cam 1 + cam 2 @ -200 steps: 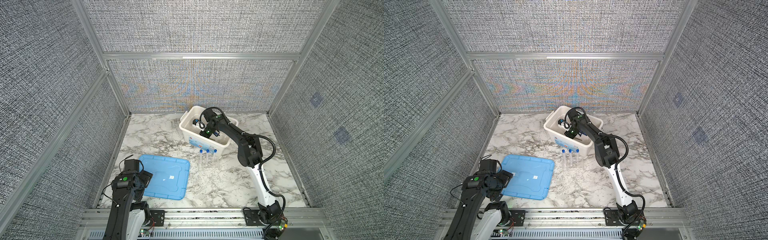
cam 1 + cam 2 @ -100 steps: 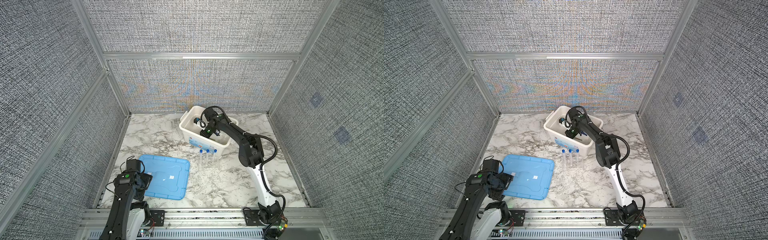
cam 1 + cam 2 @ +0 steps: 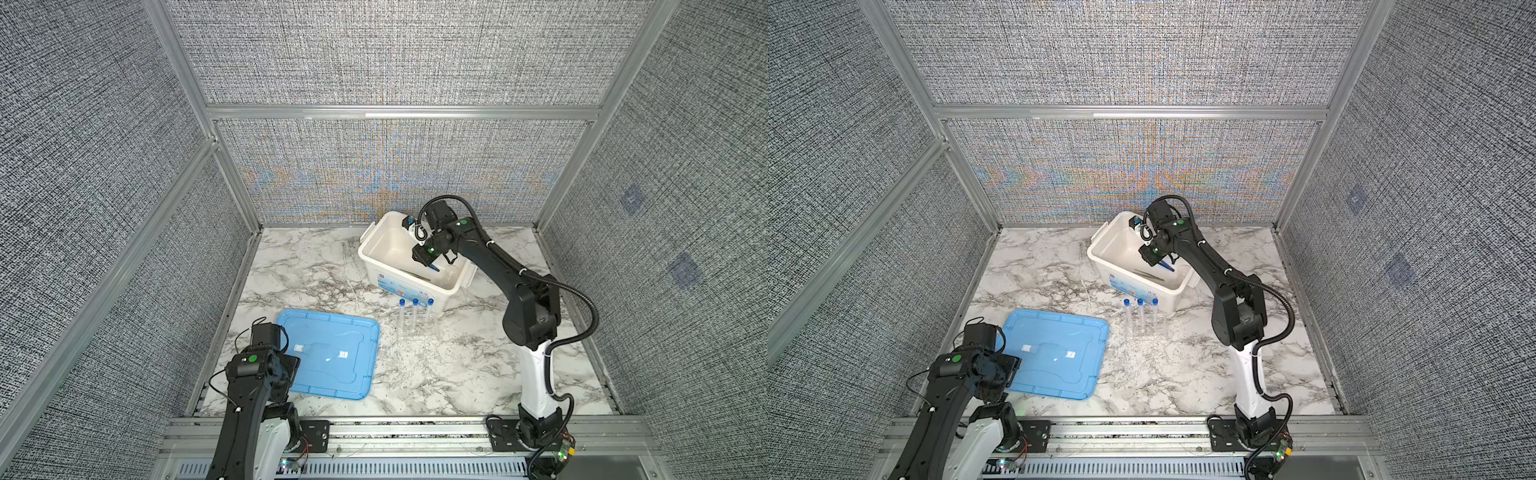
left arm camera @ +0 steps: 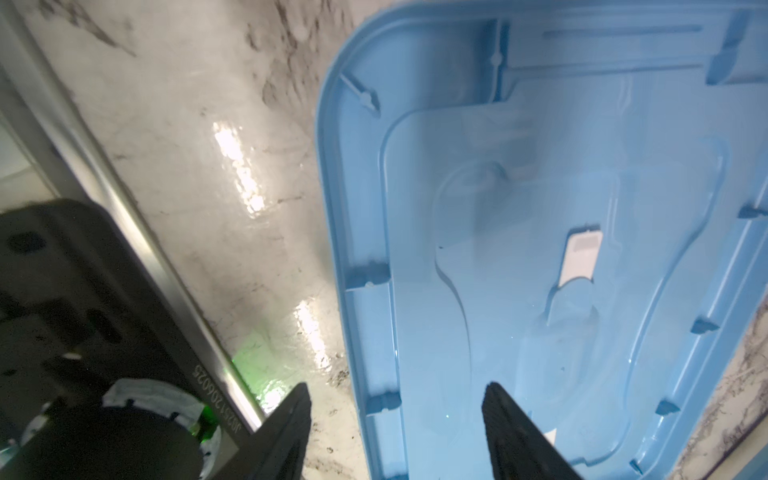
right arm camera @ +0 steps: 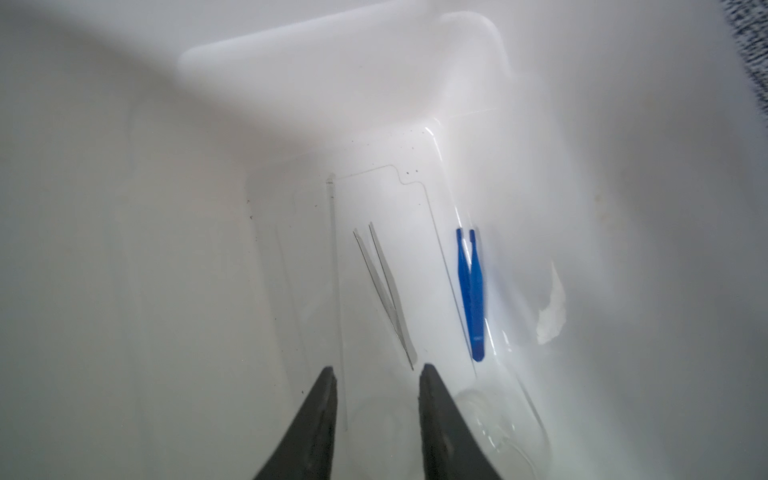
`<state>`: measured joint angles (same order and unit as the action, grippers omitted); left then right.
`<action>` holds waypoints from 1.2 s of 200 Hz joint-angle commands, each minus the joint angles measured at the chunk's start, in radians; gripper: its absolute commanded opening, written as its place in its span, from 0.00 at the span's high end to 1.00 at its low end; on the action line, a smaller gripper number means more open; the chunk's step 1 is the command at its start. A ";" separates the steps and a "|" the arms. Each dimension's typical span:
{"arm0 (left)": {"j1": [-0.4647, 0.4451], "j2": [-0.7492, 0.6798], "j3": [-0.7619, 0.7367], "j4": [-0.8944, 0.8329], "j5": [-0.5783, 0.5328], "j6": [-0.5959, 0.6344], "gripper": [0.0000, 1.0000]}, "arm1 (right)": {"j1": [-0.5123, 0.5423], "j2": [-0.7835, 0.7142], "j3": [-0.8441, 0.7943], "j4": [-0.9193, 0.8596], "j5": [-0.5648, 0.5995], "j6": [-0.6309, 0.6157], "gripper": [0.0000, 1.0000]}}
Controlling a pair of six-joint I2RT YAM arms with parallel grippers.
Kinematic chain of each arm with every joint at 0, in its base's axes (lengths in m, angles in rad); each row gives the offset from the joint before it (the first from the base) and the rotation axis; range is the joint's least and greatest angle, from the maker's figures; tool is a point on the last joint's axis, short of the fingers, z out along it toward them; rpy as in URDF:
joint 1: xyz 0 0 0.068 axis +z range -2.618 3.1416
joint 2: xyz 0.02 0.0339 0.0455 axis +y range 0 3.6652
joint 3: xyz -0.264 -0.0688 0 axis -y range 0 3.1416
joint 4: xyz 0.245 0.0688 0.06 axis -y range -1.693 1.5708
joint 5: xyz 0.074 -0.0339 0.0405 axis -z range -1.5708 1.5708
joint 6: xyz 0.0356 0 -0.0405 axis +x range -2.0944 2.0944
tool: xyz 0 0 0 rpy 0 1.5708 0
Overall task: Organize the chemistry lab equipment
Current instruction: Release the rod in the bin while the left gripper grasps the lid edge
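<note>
Two tweezers lay on white tub (image 3: pixel 376 245) floor below right gripper (image 5: pixel 378 369). In a top view, blue tweezers (image 3: pixel 1168 265) sat at its 4 o'clock and silver tweezers (image 3: pixel 1148 274) at its 6 o'clock, with thin clear stick (image 5: pixel 336 270) alongside. Jaws parted, empty. Three blue-capped tubes (image 3: pixel 414 309) stood upright in clear rack (image 3: pixel 417 332) at tub's 6 o'clock. Left gripper (image 4: pixel 397 386), jaws parted and empty, hung over 8 o'clock edge of light-blue lid (image 4: pixel 540 166). Marble tabletop (image 3: pixel 457 374); grey woven walls (image 3: pixel 374 62).
</note>
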<state>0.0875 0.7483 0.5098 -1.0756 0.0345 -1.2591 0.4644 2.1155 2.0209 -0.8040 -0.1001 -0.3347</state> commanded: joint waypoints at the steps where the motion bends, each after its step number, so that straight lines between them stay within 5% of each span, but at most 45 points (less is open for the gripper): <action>1: 0.001 0.024 -0.025 -0.047 0.026 -0.019 0.35 | 0.001 -0.042 -0.023 0.014 0.108 0.013 0.66; 93: 0.001 0.290 -0.001 0.055 0.081 0.006 0.43 | 0.014 -0.163 -0.106 0.011 0.174 0.008 0.65; 152: 0.001 0.369 -0.045 0.149 0.087 -0.036 0.78 | 0.015 -0.268 -0.209 0.112 0.177 0.012 0.64; 213: 0.001 0.416 -0.002 0.128 0.083 -0.026 0.87 | 0.019 -0.302 -0.251 0.153 0.173 0.021 0.61; 240: 0.001 0.421 0.046 0.087 0.051 -0.024 1.00 | 0.018 -0.311 -0.255 0.161 0.163 0.034 0.59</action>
<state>0.0875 1.1629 0.5217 -0.9939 0.1268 -1.2858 0.4820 1.8172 1.7683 -0.6697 0.0727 -0.3233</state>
